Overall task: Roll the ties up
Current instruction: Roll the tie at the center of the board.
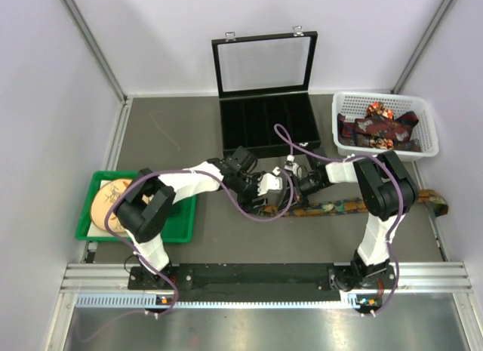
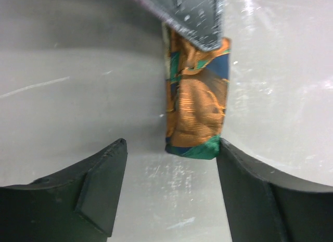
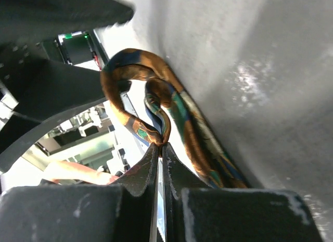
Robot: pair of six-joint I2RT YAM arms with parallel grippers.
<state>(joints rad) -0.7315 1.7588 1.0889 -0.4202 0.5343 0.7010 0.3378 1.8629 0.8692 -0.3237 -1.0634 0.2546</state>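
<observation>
One tie (image 1: 355, 206), patterned in orange, brown, green and blue, lies across the table from the middle to the right edge. Its left end is curled into a loose loop. My right gripper (image 3: 162, 144) is shut on the fabric of that curl (image 3: 132, 91) and holds it just above the table; it shows in the top view (image 1: 291, 175) too. My left gripper (image 2: 171, 148) is open, and the folded tie end (image 2: 197, 106) sits between its fingertips, against the right one. It shows in the top view (image 1: 270, 186) right beside the right gripper. A right finger (image 2: 192, 18) presses on the tie from above.
An open black case (image 1: 268, 124) with divided slots stands behind the grippers. A white basket (image 1: 426, 117) at the back right holds more ties (image 1: 377, 124). A green tray (image 1: 181, 226) with a round wooden disc (image 1: 113, 196) sits at the left.
</observation>
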